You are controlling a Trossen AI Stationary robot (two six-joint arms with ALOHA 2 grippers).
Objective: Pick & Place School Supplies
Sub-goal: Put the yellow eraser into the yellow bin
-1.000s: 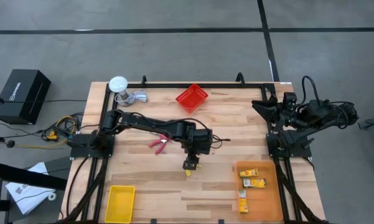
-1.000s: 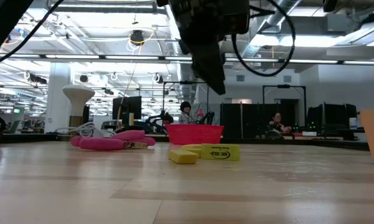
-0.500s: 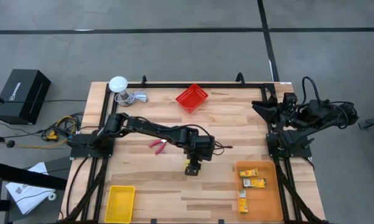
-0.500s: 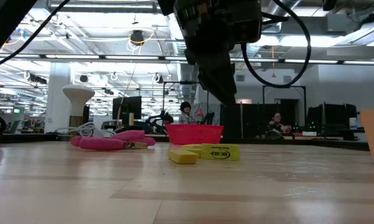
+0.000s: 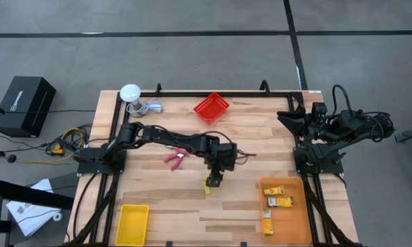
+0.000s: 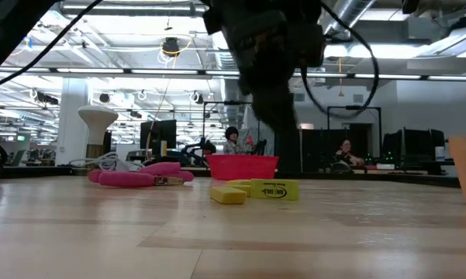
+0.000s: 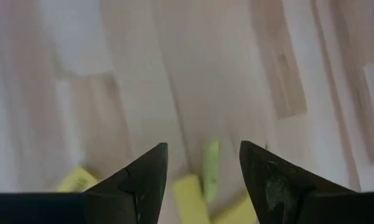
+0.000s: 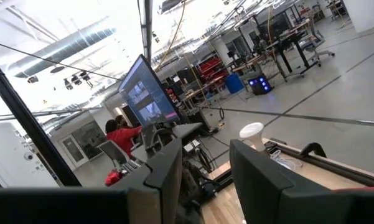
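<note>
Both fingers of left end effector (image 7: 202,168) spread wide (empty) above yellow pieces (image 7: 202,180).

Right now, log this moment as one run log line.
left tool: open, above yellow pieces mid-table | right tool: idle at table's right edge | orange bin: holds three boxes

table (image 5: 164,199): pale wood planks | arms: dark | pliers (image 5: 175,157): red-pink handles | small pieces (image 6: 229,194): yellow | boxes (image 5: 277,202): yellow-orange, green marks | bins: red (image 5: 212,108), yellow (image 5: 132,224), orange (image 5: 295,219) | round object (image 5: 130,92): white
</note>
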